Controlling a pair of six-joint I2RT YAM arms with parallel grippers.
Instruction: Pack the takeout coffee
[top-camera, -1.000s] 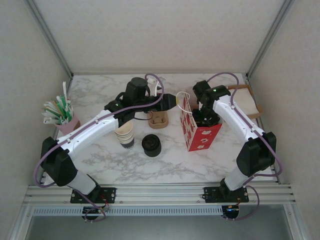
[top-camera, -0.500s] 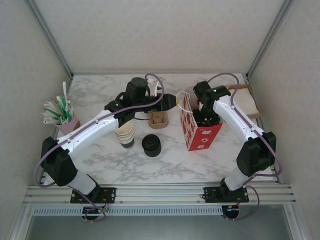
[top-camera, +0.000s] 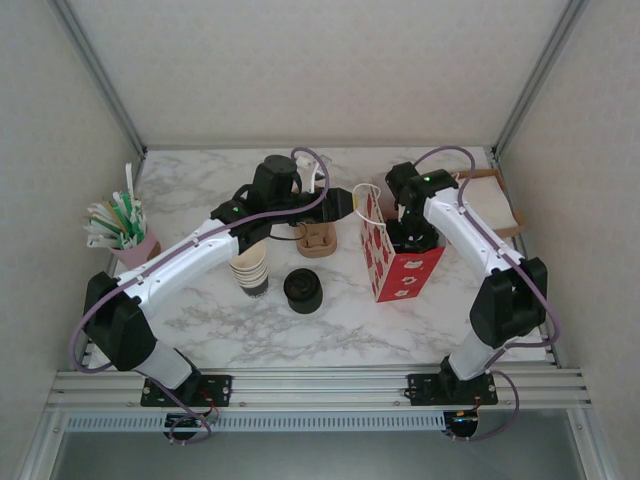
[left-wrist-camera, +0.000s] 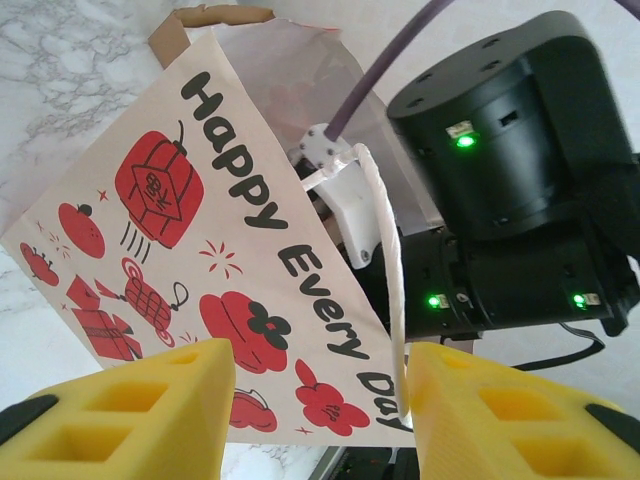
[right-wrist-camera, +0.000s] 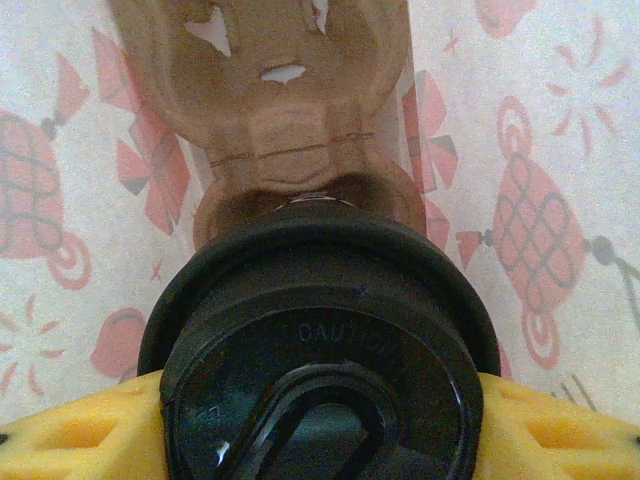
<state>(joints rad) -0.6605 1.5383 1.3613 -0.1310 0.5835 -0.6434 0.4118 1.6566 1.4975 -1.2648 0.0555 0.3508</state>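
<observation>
The takeout coffee (right-wrist-camera: 320, 340) shows its round black lid in the right wrist view, clamped between my right gripper's (right-wrist-camera: 320, 425) yellow fingers (right-wrist-camera: 80, 430). Pale bag walls with red prints surround it, and a brown moulded cardboard piece (right-wrist-camera: 270, 130) lies beyond it. From above, my right gripper (top-camera: 412, 236) reaches down into the open top of the white and red paper bag (top-camera: 400, 268). My left gripper (top-camera: 345, 205) sits at the bag's left top edge. Its jaws (left-wrist-camera: 320, 400) stand apart, and the white cord handle (left-wrist-camera: 390, 230) rests against the right finger (left-wrist-camera: 500, 420). The bag's printed side (left-wrist-camera: 200, 200) faces it.
A stack of cream-rimmed cups (top-camera: 250, 272) and a stack of black lids (top-camera: 302, 290) stand left of the bag. A brown cup carrier (top-camera: 318, 240) lies behind them. A pink cup of stirrers (top-camera: 125, 238) is at the far left, napkins (top-camera: 497, 205) at the back right.
The right arm's elbow has edged slightly left. Both grips and the bag look the same.
</observation>
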